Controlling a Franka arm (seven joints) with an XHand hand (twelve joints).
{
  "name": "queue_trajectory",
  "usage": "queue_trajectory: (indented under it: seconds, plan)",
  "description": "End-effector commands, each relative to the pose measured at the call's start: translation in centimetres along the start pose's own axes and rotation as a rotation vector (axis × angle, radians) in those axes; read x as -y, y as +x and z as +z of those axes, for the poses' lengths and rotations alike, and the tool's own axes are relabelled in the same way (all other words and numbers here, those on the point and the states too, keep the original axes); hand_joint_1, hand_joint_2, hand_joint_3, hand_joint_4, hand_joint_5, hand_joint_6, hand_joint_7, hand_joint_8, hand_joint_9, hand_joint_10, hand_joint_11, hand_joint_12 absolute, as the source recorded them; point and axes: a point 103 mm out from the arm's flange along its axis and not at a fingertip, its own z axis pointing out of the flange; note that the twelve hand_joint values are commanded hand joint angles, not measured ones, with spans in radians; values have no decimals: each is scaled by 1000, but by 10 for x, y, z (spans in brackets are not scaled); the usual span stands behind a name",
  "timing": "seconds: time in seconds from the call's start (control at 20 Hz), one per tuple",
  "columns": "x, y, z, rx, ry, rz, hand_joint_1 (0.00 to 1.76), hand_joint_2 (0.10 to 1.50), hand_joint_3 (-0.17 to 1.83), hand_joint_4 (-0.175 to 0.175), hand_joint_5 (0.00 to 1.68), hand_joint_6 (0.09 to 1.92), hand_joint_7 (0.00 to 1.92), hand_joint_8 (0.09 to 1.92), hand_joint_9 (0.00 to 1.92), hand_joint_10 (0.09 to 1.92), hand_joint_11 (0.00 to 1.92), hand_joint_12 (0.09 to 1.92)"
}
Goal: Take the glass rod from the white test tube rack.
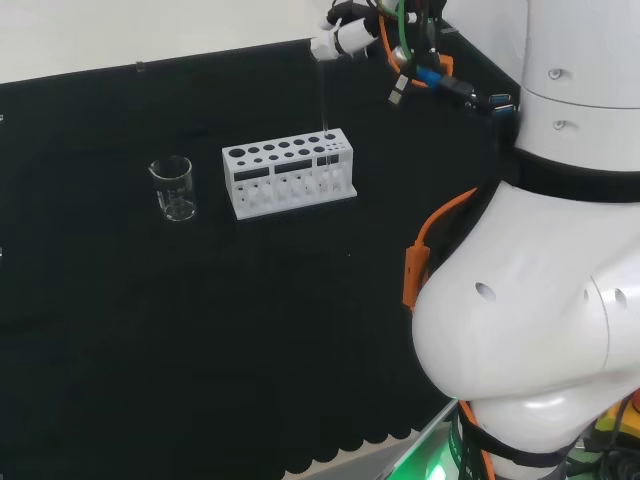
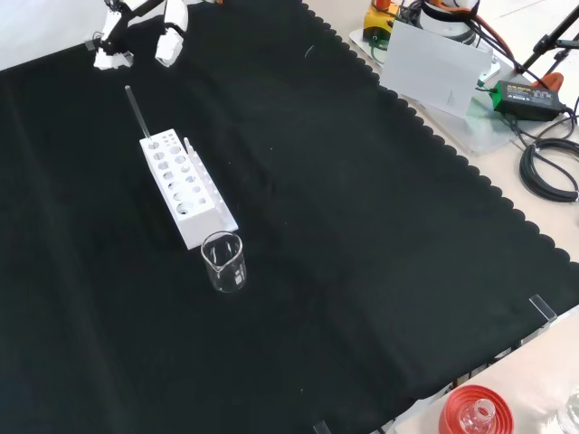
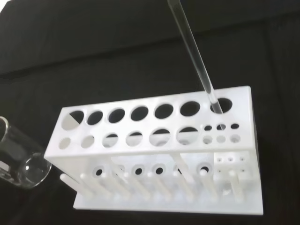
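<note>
A white test tube rack [image 1: 290, 178] [image 2: 185, 185] [image 3: 154, 145] stands on the black cloth. A clear glass rod [image 1: 325, 95] [image 2: 137, 111] [image 3: 192, 51] rises from the end hole of the rack's back row, at the right end in the head view. Its lower end sits in that hole. The hand [image 1: 340, 40] [image 2: 170, 43] hovers over the rod's top, its white fingers [image 2: 110, 56] hanging apart on either side of it. In the front view the rod's tip lies just below the fingertips, and I see nothing pinched between them.
One clear beaker [image 1: 173, 188] [image 2: 224, 262] [image 3: 18, 159] stands by the rack's other end. A red ribbed stand [image 2: 475, 414] with a flask sits past the cloth's near edge in the front view. Cables [image 2: 547, 167] and a grey box [image 2: 434, 63] lie beyond the scalloped edge.
</note>
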Motion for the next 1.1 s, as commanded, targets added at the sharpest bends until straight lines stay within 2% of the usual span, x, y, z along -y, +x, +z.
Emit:
queue_trajectory:
  seconds: [0.05,0.15,0.3,0.4,0.8,1.1]
  plan:
    - [-24,23,12,17,35,23,460,862,262,-13,300,327,483,824,727,797,707,1299]
    - [-22,18,12,6,28,11,460,863,263,-13,302,332,487,824,732,795,710,1297]
    - [-13,-6,17,-2,32,2,460,864,263,-14,304,340,494,826,742,793,715,1296]
    - [-16,-9,23,3,39,-2,462,865,264,-15,303,351,501,825,755,784,726,1288]
    - [-28,-10,41,12,76,-12,472,866,268,-19,306,402,537,822,810,754,783,1262]
    - [-39,-2,52,54,81,-18,519,866,273,-24,313,463,565,816,851,729,837,1238]
